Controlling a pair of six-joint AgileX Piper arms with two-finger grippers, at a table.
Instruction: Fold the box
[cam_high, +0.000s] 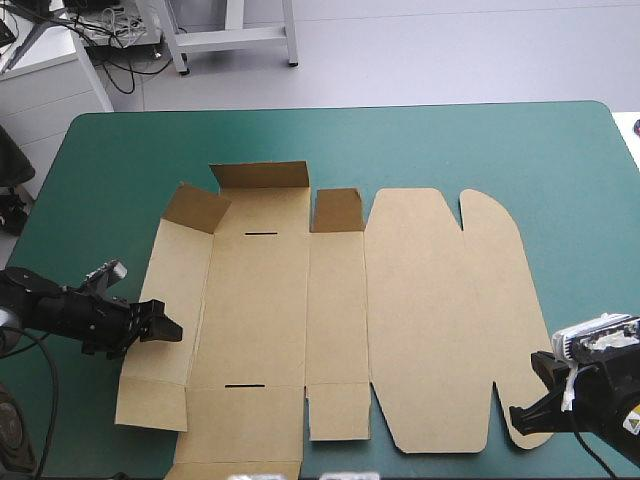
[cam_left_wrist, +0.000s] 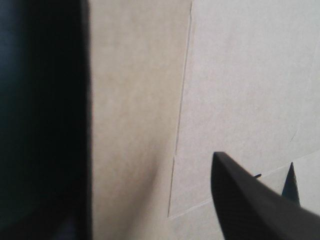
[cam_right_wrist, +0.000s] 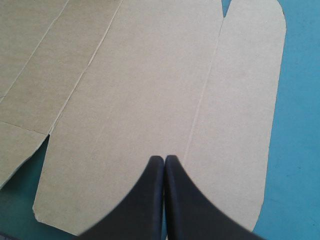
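Since the table (cam_high: 420, 140) carries it spread almost flat at the middle, the box (cam_high: 260, 310) gives me little to pinch from above. I judge it light, stiff across each panel, willing to bend only along its creases, and easily dented. I'd take it by an edge, starting with the left panel (cam_high: 180, 290). My right tool (cam_right_wrist: 164, 159) is closed tip to tip and empty, poised over the near right corner of the lid (cam_high: 440, 320). My left tool (cam_high: 170, 328) sits at the left panel's outer edge; it is open, not yet gripping; whether it is closing, I cannot tell.
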